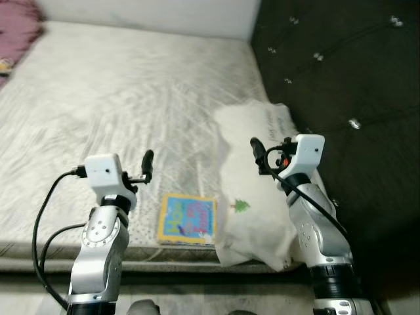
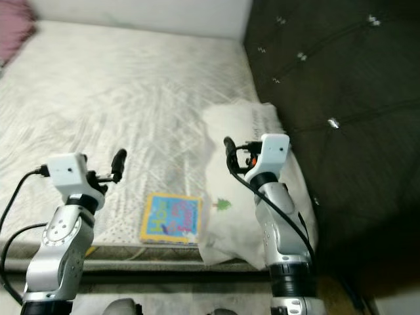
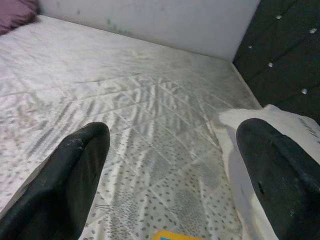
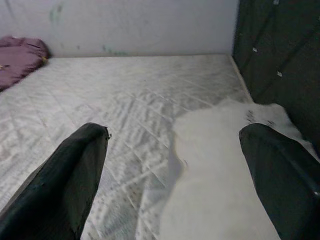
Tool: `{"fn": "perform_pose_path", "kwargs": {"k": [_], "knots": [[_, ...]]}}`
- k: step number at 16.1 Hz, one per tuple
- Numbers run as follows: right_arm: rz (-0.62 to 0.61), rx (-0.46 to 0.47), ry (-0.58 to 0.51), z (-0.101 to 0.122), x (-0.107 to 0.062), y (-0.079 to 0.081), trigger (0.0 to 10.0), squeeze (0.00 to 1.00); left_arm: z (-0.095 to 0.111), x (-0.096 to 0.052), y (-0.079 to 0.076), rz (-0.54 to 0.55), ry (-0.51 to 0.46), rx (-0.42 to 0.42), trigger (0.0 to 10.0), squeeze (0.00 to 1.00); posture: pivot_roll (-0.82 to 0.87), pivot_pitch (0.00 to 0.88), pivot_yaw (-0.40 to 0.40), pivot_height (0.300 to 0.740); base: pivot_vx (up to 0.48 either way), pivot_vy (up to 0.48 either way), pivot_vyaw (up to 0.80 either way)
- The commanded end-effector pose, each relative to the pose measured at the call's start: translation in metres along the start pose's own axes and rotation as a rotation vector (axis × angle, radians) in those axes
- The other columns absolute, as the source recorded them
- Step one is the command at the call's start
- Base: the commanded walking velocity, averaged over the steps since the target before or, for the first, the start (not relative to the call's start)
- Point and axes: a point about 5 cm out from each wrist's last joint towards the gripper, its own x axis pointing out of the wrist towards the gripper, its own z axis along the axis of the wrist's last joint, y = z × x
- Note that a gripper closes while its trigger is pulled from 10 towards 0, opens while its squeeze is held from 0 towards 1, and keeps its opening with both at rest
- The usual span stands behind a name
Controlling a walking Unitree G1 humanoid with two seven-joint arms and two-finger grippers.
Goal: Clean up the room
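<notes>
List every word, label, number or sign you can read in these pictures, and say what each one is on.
Book near the mattress's front edge: big coloured letters on the blue and yellow cover, too blurred to read.
White pillow beside the book: a small green tree sign, no words with it.
Same pillow, far end by the dark headboard: a line of dark print, too small to read.
Nothing else legible.

One book (image 1: 187, 220), one white pillow (image 1: 256, 197), one mattress (image 1: 118, 98) — one purple cushion (image 4: 20, 57).

A quilted, faintly shiny white fabric mattress (image 1: 131, 98) fills the frame's centre; right, a dark button-tufted matt upholstered headboard (image 1: 348, 72); lower centre, a glossy colourful book (image 1: 188, 220).
</notes>
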Motion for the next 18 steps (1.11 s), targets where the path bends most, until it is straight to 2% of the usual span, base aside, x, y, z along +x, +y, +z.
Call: {"fn": "perform_pose_path", "kwargs": {"k": [1,3,6,9,13,16,18], "knots": [[-0.036,0.003,-0.017,0.002,0.002,-0.006,10.0,0.0,-0.001,0.005,-0.002,-0.014,0.014,0.016,10.0,0.0,-0.01,0.0,-0.067,0.74,0.0,0.0,0.0],[-0.046,0.003,-0.026,0.004,0.002,-0.006,10.0,0.0,0.001,0.013,-0.002,-0.028,0.011,0.033,10.0,0.0,-0.02,0.0,-0.056,0.74,0.0,0.0,0.0],[-0.034,0.001,-0.023,0.001,0.003,-0.005,10.0,0.0,0.009,0.022,0.002,-0.019,-0.019,0.046,10.0,0.0,0.0,0.0,-0.083,0.74,0.0,0.0,0.0],[-0.007,0.005,-0.016,0.001,0.01,-0.001,10.0,0.0,0.008,0.018,0.009,0.044,-0.027,0.032,10.0,0.0,0.03,0.0,-0.112,0.74,0.0,0.0,0.0],[-0.005,0.013,-0.013,-0.004,0.01,0.002,10.0,0.0,0.0,0.01,0.016,0.071,-0.004,0.041,10.0,0.0,0.03,0.0,-0.1,0.74,0.0,0.0,0.0],[-0.07,0.013,-0.001,-0.009,0.002,-0.007,10.0,0.0,0.001,0.013,0.009,0.028,0.008,0.063,10.0,0.0,0.01,0.0,-0.08,0.74,0.0,0.0,0.0],[-0.098,0.018,0.018,-0.014,-0.002,-0.013,10.0,0.0,0.001,0.017,0.013,0.04,0.011,0.076,10.0,0.0,0.01,0.0,-0.077,0.74,0.0,0.0,0.0]]}}
